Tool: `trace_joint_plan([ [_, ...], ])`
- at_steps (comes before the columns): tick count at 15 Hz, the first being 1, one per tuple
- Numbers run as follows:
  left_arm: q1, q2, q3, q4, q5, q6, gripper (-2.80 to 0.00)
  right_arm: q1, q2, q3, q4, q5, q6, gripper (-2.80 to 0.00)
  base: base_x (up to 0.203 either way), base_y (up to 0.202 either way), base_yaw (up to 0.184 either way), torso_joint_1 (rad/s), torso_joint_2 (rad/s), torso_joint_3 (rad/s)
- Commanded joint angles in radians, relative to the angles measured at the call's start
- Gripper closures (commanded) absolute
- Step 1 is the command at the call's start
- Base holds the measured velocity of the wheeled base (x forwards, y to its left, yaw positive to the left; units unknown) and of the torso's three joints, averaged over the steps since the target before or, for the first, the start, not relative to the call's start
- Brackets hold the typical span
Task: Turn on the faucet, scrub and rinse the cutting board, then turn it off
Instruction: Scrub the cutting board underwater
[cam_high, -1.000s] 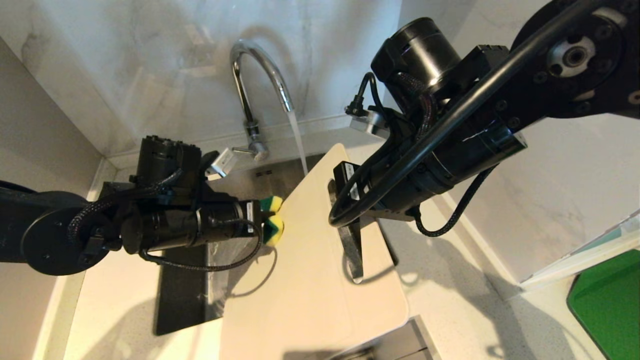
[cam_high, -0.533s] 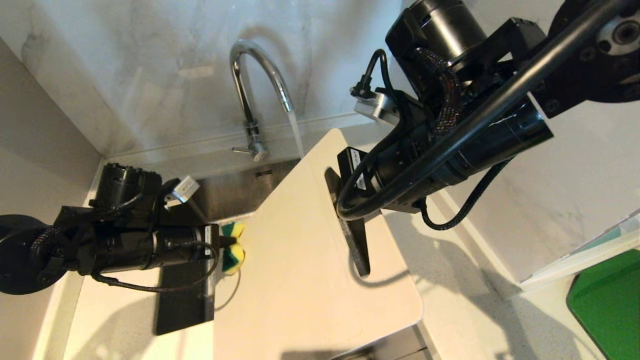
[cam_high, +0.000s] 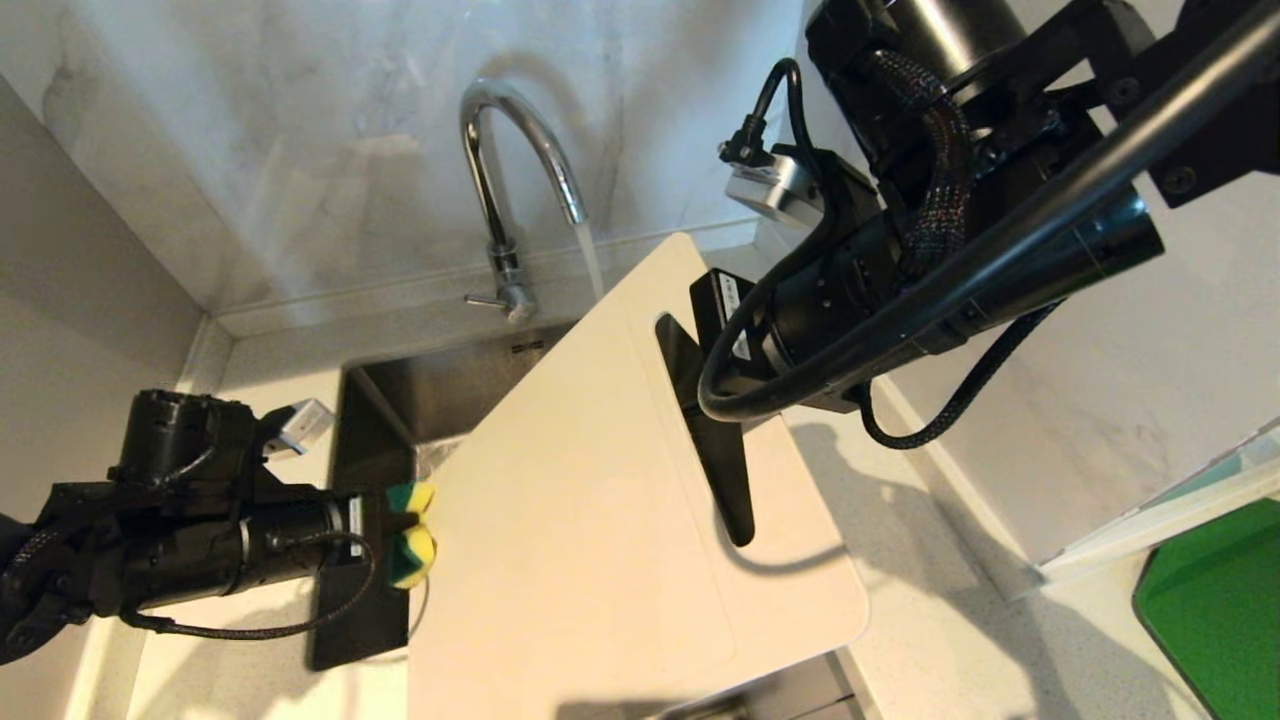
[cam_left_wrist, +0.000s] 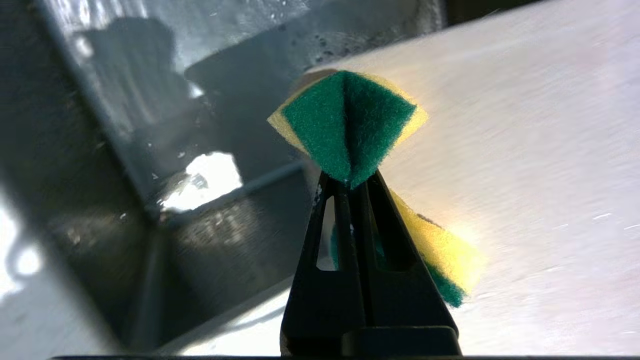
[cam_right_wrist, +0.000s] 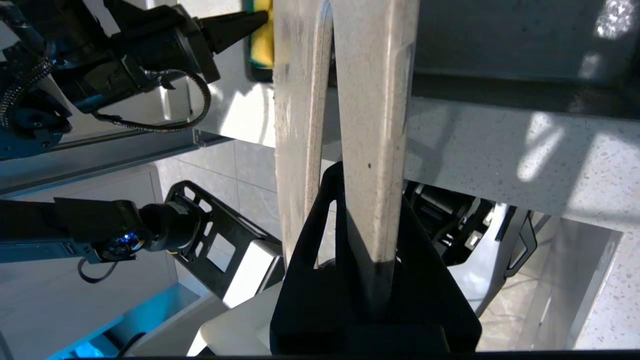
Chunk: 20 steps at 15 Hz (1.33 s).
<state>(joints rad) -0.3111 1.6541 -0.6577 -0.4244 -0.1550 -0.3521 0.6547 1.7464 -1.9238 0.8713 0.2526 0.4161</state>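
Water runs from the chrome faucet (cam_high: 500, 170) toward the far end of the off-white cutting board (cam_high: 580, 520), which is held tilted over the sink. My right gripper (cam_high: 738, 530) is shut on the cutting board at its slot-handle end; the board's edge (cam_right_wrist: 372, 125) runs between the jaws of that gripper (cam_right_wrist: 367, 210). My left gripper (cam_high: 395, 525) is at the board's near left edge, shut on a folded yellow and green sponge (cam_high: 412, 530). Up close, the sponge (cam_left_wrist: 347, 125) sticks out past the left gripper's tips (cam_left_wrist: 347, 182), against the board (cam_left_wrist: 525, 150).
The steel sink (cam_high: 400, 400) lies under the board, with wet walls (cam_left_wrist: 150, 125). A dark strip (cam_high: 355, 620) sits at the sink's near left. Speckled counter (cam_high: 950, 600) runs to the right, where a green mat (cam_high: 1215, 610) lies. A marble wall stands close behind the faucet.
My left gripper has carried the sponge down along the board's left side, away from the faucet. The right arm has lifted, raising the board's far end toward the running water.
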Motion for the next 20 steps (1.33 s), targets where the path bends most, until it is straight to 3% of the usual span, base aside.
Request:
trace_joint_plan([
  [1,0.045,-0.040,0.036,-0.006,-0.026,-0.002,0.00,-0.001,-0.007,0.000,0.006,0.001,0.003,0.00,0.000,0.000,0.000,0.000,0.00,0.000],
  [3,0.090,-0.061,0.036,-0.007,-0.062,-0.002,0.00,-0.001,-0.008,0.006,0.006,0.001,0.003,0.00,0.000,0.000,0.000,0.000,0.00,0.000],
  [7,0.098,-0.158,-0.023,0.011,-0.063,-0.003,0.00,-0.021,-0.004,0.019,0.006,0.001,0.004,0.00,0.000,0.000,0.000,0.000,0.00,0.000],
  [10,0.076,-0.204,-0.173,0.149,-0.062,-0.006,0.00,-0.024,0.000,0.023,0.004,0.001,0.004,0.00,0.000,0.000,0.000,0.000,0.00,0.000],
  [12,-0.003,-0.231,-0.315,0.295,-0.056,-0.011,0.00,-0.021,0.005,0.019,0.003,0.001,0.004,0.00,0.000,0.000,0.000,0.000,0.00,0.000],
  [14,-0.133,-0.239,-0.492,0.458,-0.040,-0.023,0.00,-0.021,0.025,0.010,-0.001,0.001,0.003,0.00,0.000,0.000,0.000,0.000,0.00,0.000],
  [17,-0.368,-0.163,-0.763,0.654,0.030,-0.096,0.00,-0.021,0.044,-0.024,-0.002,-0.001,0.003,0.00,0.000,0.000,0.000,0.000,0.00,0.000],
  [20,-0.518,-0.059,-0.887,0.746,0.075,-0.175,0.00,-0.023,0.055,-0.049,-0.002,-0.003,0.003,0.00,0.000,0.000,0.000,0.000,0.00,0.000],
])
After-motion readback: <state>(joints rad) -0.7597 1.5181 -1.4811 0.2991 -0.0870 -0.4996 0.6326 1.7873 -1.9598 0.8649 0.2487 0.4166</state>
